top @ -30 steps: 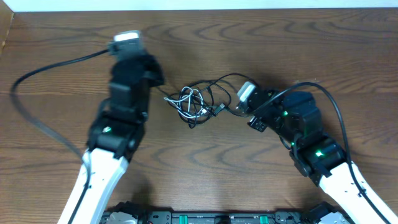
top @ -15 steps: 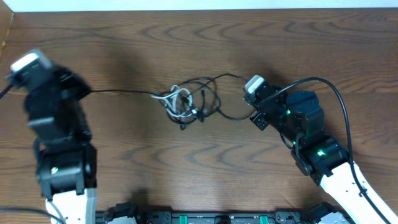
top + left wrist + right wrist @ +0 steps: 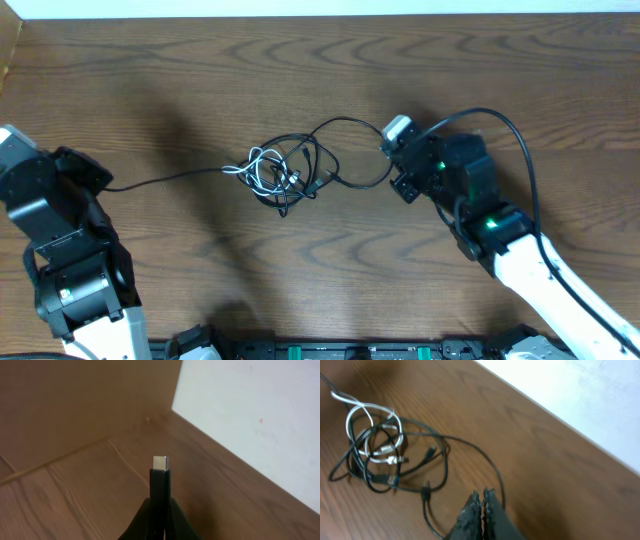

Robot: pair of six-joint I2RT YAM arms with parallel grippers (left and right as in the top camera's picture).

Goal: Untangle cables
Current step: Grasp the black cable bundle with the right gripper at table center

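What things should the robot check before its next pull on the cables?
1. Left gripper shut on black plug: ok.
2. Its black cable stretched out from the bundle: ok.
3. Bundle loosened: not ok, knotted.
4. White cable free: not ok, looped among black ones.
5. Right gripper holding a cable: cannot tell. It is shut, and a black loop passes beside it.

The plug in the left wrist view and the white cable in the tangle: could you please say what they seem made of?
The plug has a matte black body, likely moulded plastic. Its tip is bright and silvery, apparently metal. The white cable has a smooth, slightly glossy sheath, probably plastic or rubber, since it bends in soft loops.
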